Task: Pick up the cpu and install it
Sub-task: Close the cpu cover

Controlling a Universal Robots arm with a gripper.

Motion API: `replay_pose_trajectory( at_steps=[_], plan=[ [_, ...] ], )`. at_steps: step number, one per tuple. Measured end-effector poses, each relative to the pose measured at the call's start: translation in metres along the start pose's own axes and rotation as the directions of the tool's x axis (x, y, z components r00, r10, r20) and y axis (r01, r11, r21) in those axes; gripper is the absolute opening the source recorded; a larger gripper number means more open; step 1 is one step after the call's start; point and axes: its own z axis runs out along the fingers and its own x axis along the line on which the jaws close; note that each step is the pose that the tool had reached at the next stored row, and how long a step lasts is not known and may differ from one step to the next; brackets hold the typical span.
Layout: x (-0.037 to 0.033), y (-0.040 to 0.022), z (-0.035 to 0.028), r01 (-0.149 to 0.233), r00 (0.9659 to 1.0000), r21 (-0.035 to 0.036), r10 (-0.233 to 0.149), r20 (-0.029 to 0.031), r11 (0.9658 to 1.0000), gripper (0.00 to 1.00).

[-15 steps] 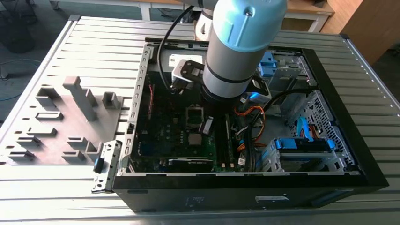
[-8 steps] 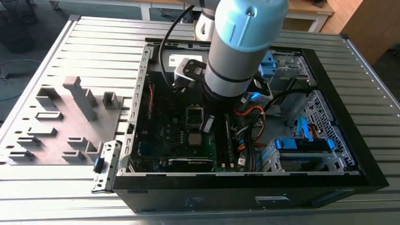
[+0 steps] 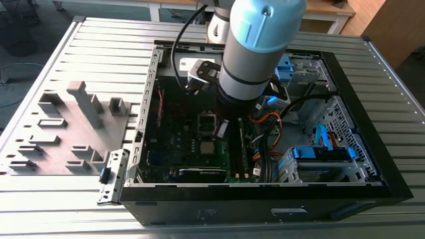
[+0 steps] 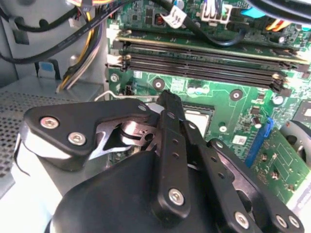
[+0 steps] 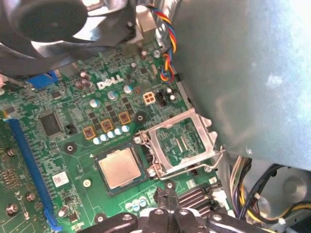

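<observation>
Hand closed, fingertips drawn together with nothing held between them. It hangs over the motherboard, close to the far end of the black memory slots; whether it touches the board, cannot tell. The cpu is out of the hand: it lies flat in its socket, pale silvery top up, near the fingertips and apart from them. In the second wrist view one finger crosses in front of it and covers part of its edge. Metal load plate is swung open and tilted up, hinged right beside the cpu, with its wire lever lying along the outer side. Further off are a row of round capacitors, a blue slot, a dark fan and a twist of coloured wires. In the exterior view the arm stands in the upper middle of the frame and blocks much of the board. The open black computer case lies on a slatted metal surface. Orange and black cables run toward a blue-tabbed drive cage at lower right. Grey plastic blocks sit at the exterior view's left, well apart from the case's inside.
</observation>
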Motion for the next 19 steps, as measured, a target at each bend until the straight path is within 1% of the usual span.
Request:
replay_pose_trajectory(
  at_steps=[3,6,11,19],
  plan=[
    [-0.0005,-0.0014,0.0016,-0.025,0.9997,0.0027,0.025,0.0018,0.9997,0.11],
    [-0.0007,-0.0019,0.0023,-0.052,0.9986,0.0055,0.052,0.0036,0.9986,0.11],
    [-0.0009,-0.0019,0.0025,-0.052,0.9986,0.0055,0.052,0.0041,0.9986,0.11],
    [-0.0039,-0.0009,0.0032,-0.053,0.9986,0.0056,0.053,0.0039,0.9986,0.11]
  ],
)
